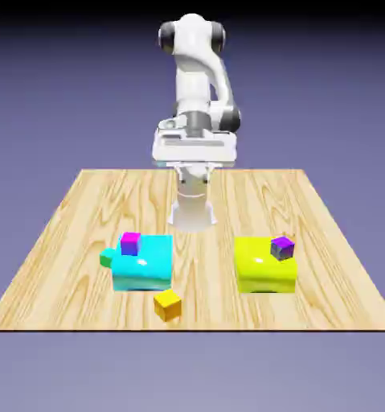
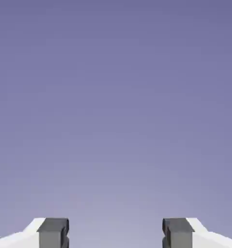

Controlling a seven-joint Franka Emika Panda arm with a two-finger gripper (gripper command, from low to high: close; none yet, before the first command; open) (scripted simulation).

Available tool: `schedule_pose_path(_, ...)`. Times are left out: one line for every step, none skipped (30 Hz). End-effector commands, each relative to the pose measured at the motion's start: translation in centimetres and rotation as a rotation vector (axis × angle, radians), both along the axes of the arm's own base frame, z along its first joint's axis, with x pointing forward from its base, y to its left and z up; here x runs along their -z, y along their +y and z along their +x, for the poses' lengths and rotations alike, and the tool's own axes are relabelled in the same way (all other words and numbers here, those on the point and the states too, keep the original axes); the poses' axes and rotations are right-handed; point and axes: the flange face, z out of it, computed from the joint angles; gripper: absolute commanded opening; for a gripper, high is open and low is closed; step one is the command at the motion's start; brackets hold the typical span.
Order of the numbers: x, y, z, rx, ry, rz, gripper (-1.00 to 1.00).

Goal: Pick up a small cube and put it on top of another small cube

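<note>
Our green cube, perhaps light and stiff, sits beside the cyan block, partly hidden; we'd pinch opposite side faces. Our pincer is spread, empty.

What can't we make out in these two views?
- Green cube: partly hidden by the cyan block, exterior view.
- Undersides of magenta cube and purple cube: face away in the exterior view, so contact with the blocks is unclear.
- Table and cubes: outside the hand view, which shows only backdrop and open gripper.
- Gripper's finger bases: cut off by the hand view's bottom edge.
</note>
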Motion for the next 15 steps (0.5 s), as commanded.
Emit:
schedule_pose_path(0.7,-1.1,0.8,0.038,0.054,0.034,0.0)
schedule_pose_path(1.5,-2.2,1.5,0.074,0.107,0.068,0.0)
schedule_pose_path(2.4,-3.3,2.1,0.11,0.159,0.103,0.0)
schedule_pose_path(3.2,-4.4,2.7,0.145,0.212,0.139,0.0)
schedule_pose_path(4.1,-5.5,3.2,0.18,0.263,0.174,0.0)
schedule_pose_path(5.0,-6.6,3.6,0.214,0.313,0.211,0.0)
schedule_pose_path(5.9,-7.6,4.0,0.247,0.363,0.247,0.0)
schedule_pose_path(6.8,-8.7,4.4,0.279,0.412,0.284,0.0)
schedule_pose_path(7.7,-9.7,4.6,0.311,0.459,0.322,0.0)
schedule_pose_path(8.6,-10.7,4.9,0.342,0.505,0.36,0.0)
schedule_pose_path(9.5,-11.6,5.1,0.372,0.55,0.398,0.0)
schedule_pose_path(10.3,-12.6,5.3,0.402,0.593,0.437,0.0)
schedule_pose_path(11.2,-13.5,5.4,0.431,0.635,0.476,0.0)
schedule_pose_path(12.0,-14.4,5.5,0.459,0.675,0.516,0.0)
schedule_pose_path(12.8,-15.3,5.6,0.486,0.713,0.555,0.0)
